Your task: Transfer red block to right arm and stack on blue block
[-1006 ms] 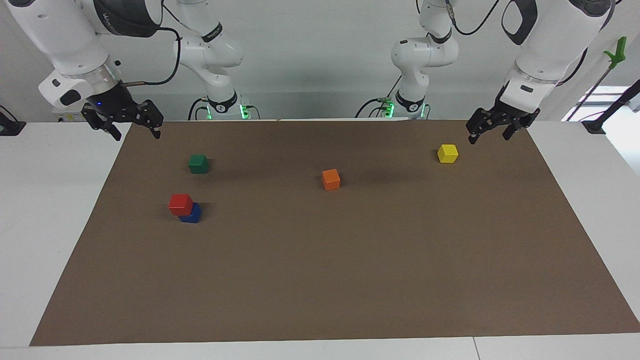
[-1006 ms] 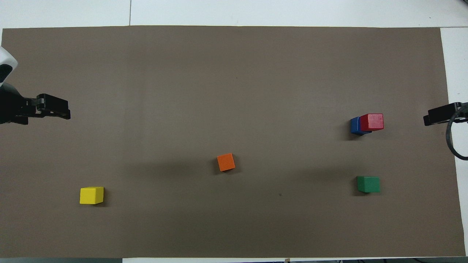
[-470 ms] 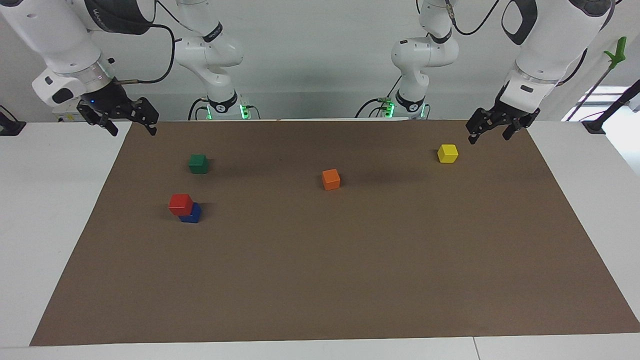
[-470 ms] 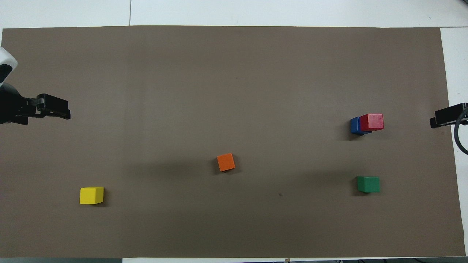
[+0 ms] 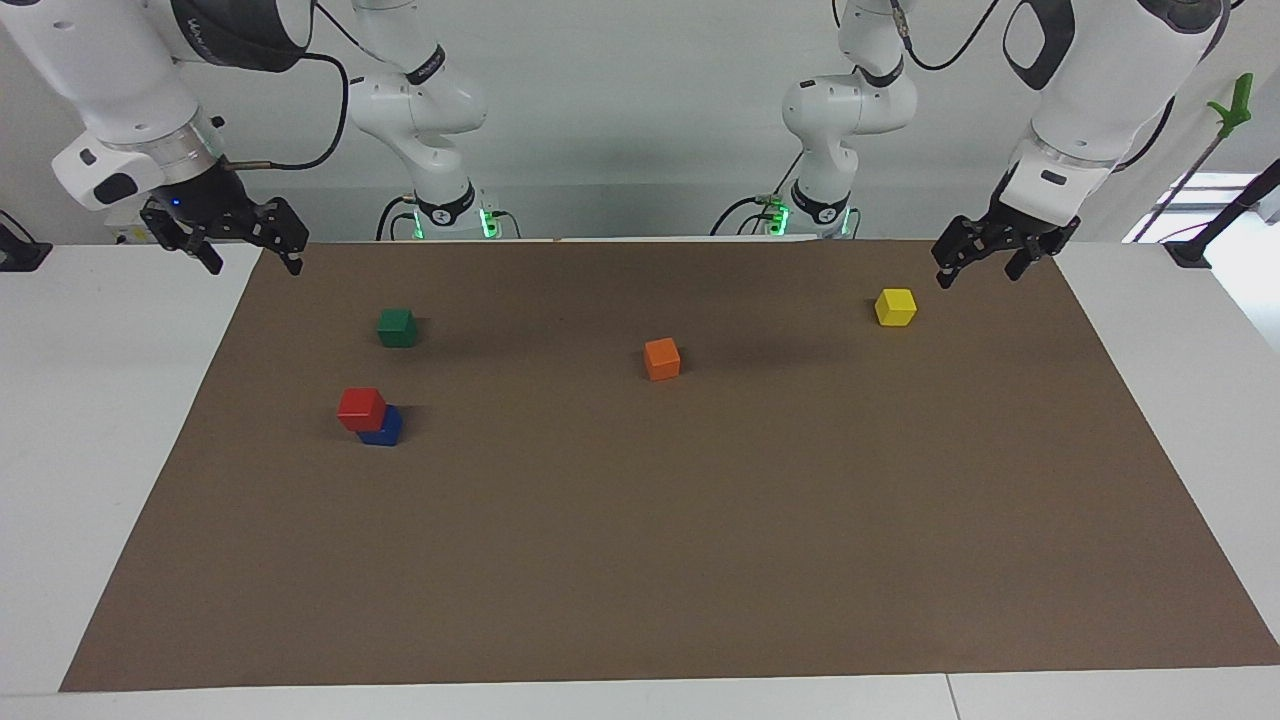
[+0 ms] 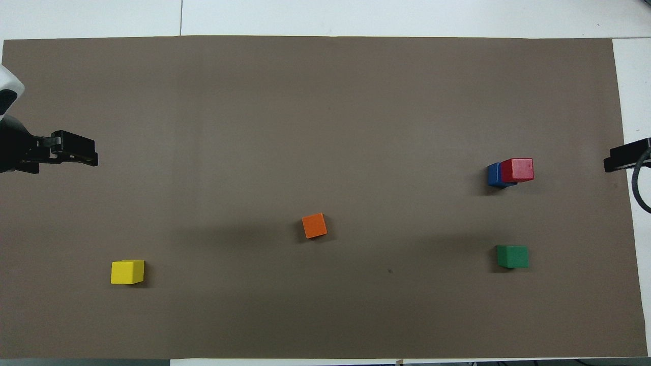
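Red block on blue block, both claws spread only in facing view

A brown mat fills nearly the whole frame. At middle right, a red block sits on a blue block. A green block lies at lower right, an orange block just below centre, a yellow block at lower left. The left gripper enters at the left edge, the right gripper at the right edge.
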